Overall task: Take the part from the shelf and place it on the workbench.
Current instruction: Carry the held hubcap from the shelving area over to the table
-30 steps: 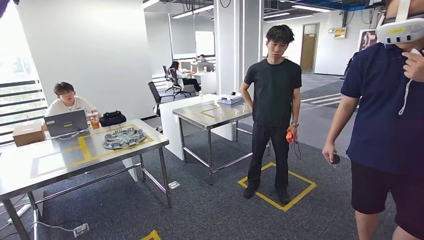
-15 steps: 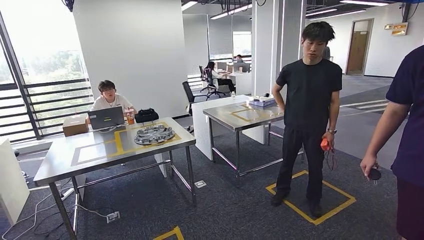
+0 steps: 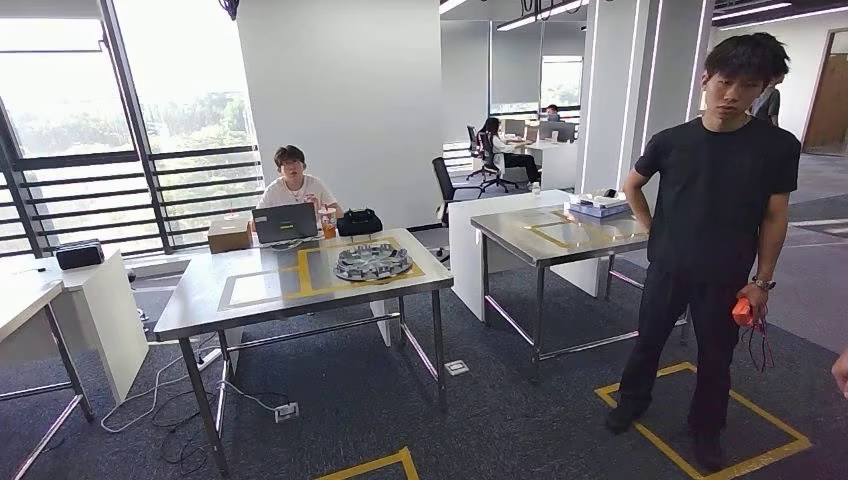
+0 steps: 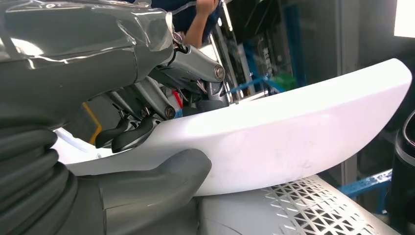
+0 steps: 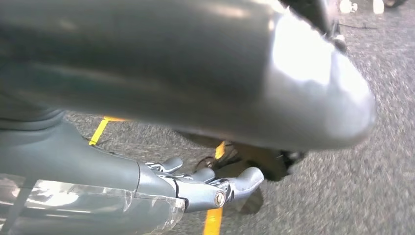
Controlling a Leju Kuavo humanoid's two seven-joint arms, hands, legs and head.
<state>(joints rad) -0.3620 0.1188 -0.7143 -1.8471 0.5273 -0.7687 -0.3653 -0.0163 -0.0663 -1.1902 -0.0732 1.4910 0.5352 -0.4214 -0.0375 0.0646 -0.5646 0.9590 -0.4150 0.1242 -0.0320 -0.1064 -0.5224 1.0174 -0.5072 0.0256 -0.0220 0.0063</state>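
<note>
Office floor with steel workbench (image 3: 250, 300), left hand (image 4: 147, 127) gripping white part (image 4: 293, 137), right hand (image 5: 215, 188) spread, empty.

An open-plan office doubling as a robot test floor: steel workbenches (image 3: 300, 290) with yellow tape at 11 and 1 o'clock, a laptop (image 3: 284, 222), desks with office chairs (image 3: 447, 183) at 12, grey carpet (image 3: 360, 400), tall windows (image 3: 70, 110) at 10.

- left hand (image 4: 147, 122) grips white part (image 4: 293, 132): thumb on one face, dark fingers (image 4: 129, 139) on the other
- perforated grey panel (image 4: 313, 208) just beside part
</note>
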